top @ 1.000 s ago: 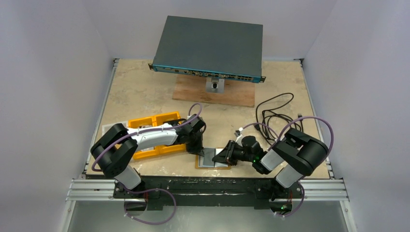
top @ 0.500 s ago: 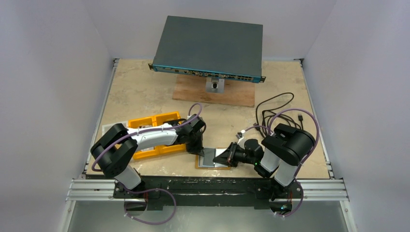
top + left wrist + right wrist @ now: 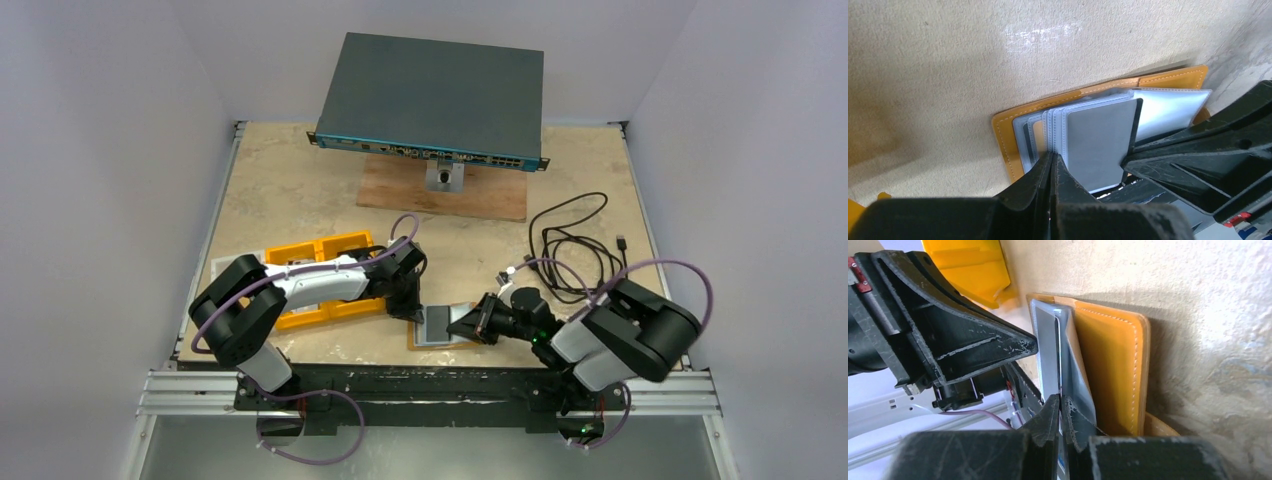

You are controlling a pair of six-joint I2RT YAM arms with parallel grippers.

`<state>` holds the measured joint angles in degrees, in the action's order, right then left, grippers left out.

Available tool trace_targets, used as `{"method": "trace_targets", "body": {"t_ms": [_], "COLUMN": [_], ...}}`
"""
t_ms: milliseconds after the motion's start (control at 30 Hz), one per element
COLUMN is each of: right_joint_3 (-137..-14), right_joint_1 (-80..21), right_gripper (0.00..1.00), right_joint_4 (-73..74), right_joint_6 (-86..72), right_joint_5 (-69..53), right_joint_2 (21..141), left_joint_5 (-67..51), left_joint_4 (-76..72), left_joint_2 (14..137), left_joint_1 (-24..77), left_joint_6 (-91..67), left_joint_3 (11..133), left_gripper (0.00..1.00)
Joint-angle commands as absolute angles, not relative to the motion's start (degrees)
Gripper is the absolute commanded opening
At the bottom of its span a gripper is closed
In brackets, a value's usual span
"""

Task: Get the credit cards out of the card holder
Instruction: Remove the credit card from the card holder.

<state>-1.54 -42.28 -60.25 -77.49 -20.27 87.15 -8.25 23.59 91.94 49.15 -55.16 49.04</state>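
Down at the near edge of the table (image 3: 300,190), about the middle, the card holder (image 3: 1009,139) lies open and flat: tan-orange leather with pale stitching along its rim, and a fan of clear plastic sleeves (image 3: 1168,107) standing up out of it. Both arms are crowded onto it, one from each side. The left gripper (image 3: 1053,159) has its two black fingers pressed together, tips right against the left edge of the sleeve stack; whether a sleeve is actually caught between them, I cannot tell. Over from the right edge, the right gripper (image 3: 1060,404) is pinched nearly shut, and a thin grey card (image 3: 1098,142) runs straight in between its fingers, matte silver-grey with a dark edge, tilted up off the leather rather than lying flat. In the left wrist view that card sits at the front of the fan, with the right gripper's tip touching its right side. The two grippers are very near each other, just apart. Just beside the left arm, toward the left edge, sits the yellow-orange tray (image 3: 318,252). At the far edge a dark network switch (image 3: 435,95) is propped above a wooden board (image 3: 450,200), and a black cable (image 3: 565,240) lies coiled toward the right edge.
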Motion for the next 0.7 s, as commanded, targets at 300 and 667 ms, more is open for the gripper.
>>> {"method": "trace_targets", "body": {"t_ms": [300, 667], "right_joint_3": [-7.22, -7.19], "right_joint_1": [-42.00, -41.95], "right_gripper": [0.02, 0.26], "right_joint_4": [-30.37, -35.46], "right_joint_6": [-66.84, -66.96], "right_joint_5": [-13.97, -16.11], "right_joint_2": [71.91, 73.48], "left_joint_5": [-1.23, -2.21], "left_joint_4": [29.96, 29.32], "left_joint_2": [95.76, 95.85], "left_joint_1": [48.54, 48.56], "left_joint_6": [-52.92, -51.97], "left_joint_3": [47.05, 47.45], "left_gripper": [0.00, 0.00]}}
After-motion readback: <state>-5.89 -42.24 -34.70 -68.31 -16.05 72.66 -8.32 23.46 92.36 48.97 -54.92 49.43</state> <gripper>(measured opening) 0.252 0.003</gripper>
